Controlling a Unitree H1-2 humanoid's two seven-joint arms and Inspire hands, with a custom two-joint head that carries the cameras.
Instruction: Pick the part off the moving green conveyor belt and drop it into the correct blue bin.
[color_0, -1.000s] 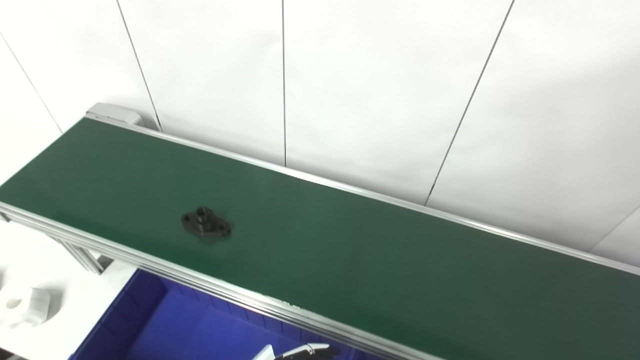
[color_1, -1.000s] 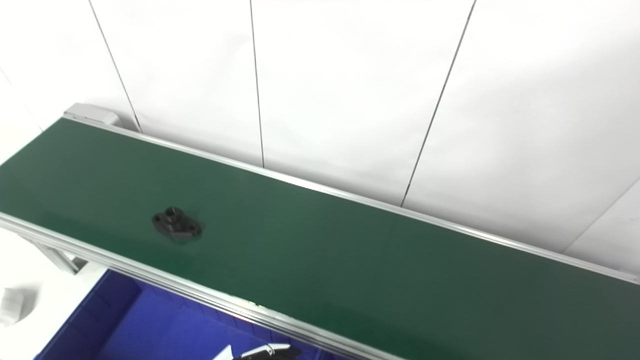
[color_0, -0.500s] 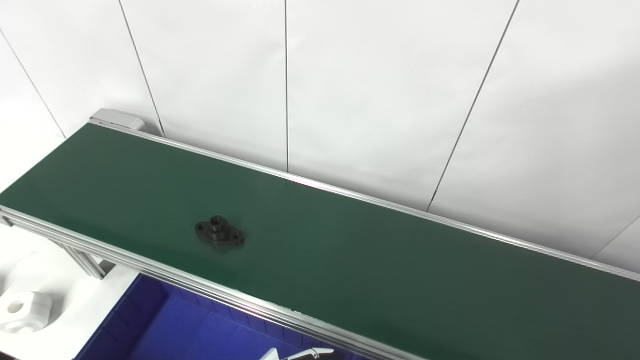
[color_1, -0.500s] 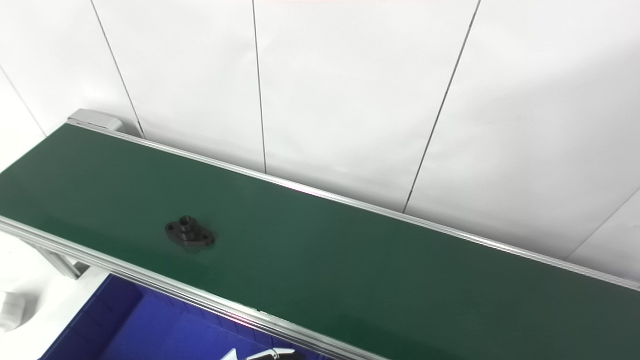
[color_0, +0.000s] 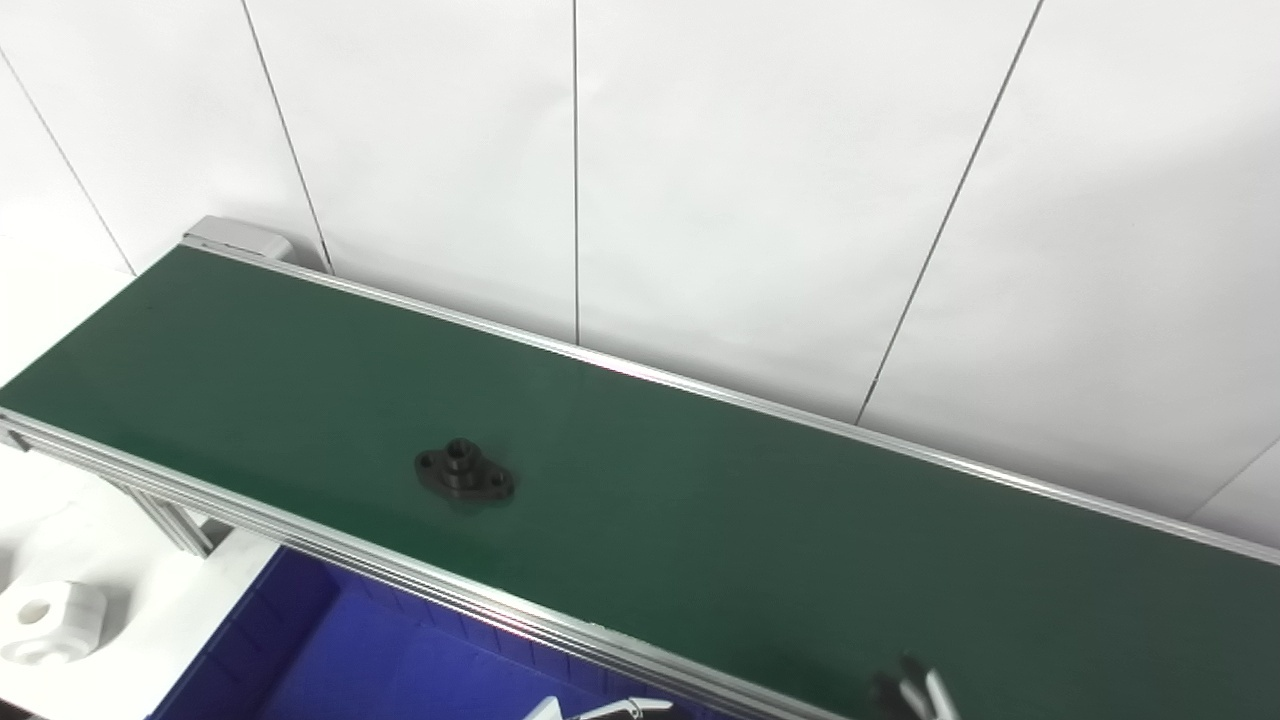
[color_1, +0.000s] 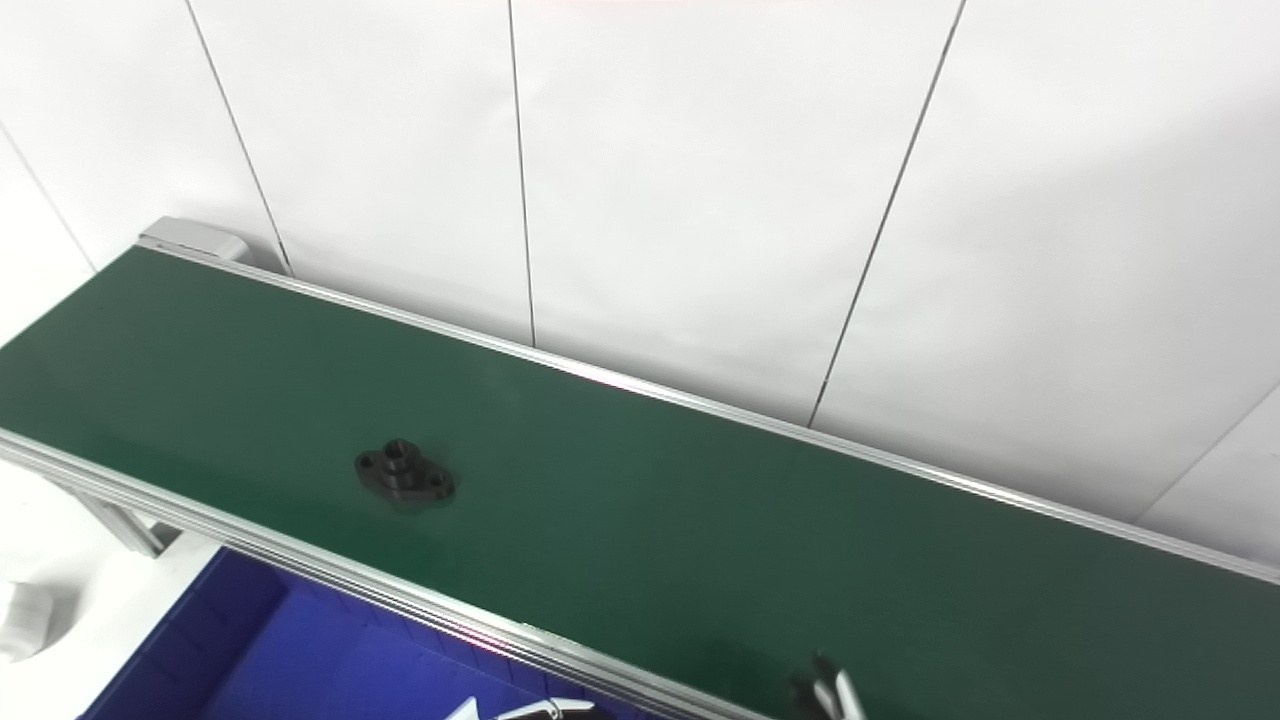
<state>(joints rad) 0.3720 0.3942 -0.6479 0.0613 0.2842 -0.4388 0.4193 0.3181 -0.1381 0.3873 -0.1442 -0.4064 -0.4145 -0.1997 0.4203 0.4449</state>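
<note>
A black flanged part (color_0: 464, 475) with a raised hub and two holes lies on the green conveyor belt (color_0: 700, 500), left of the middle and nearer the front rail; it also shows in the right eye view (color_1: 404, 477). A blue bin (color_0: 380, 660) sits below the belt's front rail. Only the fingertips of my right hand (color_0: 912, 693) show at the bottom edge, over the belt and far right of the part. A small sliver of my left hand (color_0: 600, 709) shows at the bottom edge over the bin. I cannot tell how either hand is set.
A white block with a hole (color_0: 45, 622) lies on the white table at the lower left, beside the bin. An aluminium rail (color_0: 400, 575) runs along the belt's front edge. White wall panels stand right behind the belt.
The black part has ridden the belt to the right. My right hand's fingertips have come into view at the bottom edge. The camera has shifted slightly.
</note>
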